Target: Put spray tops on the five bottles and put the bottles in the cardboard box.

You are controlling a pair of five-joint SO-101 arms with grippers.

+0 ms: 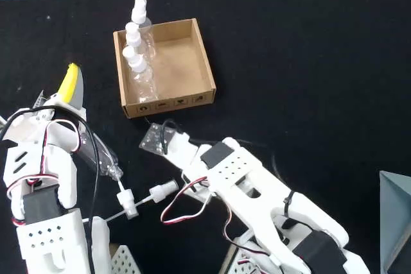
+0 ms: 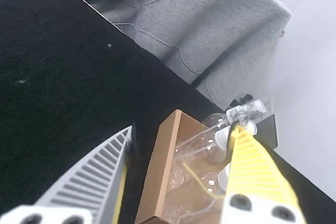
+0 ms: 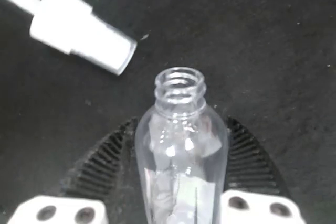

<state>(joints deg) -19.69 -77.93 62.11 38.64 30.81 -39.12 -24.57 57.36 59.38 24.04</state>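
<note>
— 3 capped bottles (image 1: 140,62) lie along one wall of the cardboard box (image 1: 168,102). Anything else?
— 1 open-necked bottle (image 3: 181,150) is between the right gripper (image 3: 181,124) jaws. A loose spray top (image 3: 84,30) lies on the worktop (image 1: 308,62) near its neck, not touching.
— The left gripper (image 2: 182,129)?
— Jaws wide, holding nothing, facing the box.

Three bottles with spray tops (image 1: 142,75), two open bottles (image 1: 96,151), two loose spray tops (image 1: 164,190), one cardboard box (image 1: 204,56).
</note>
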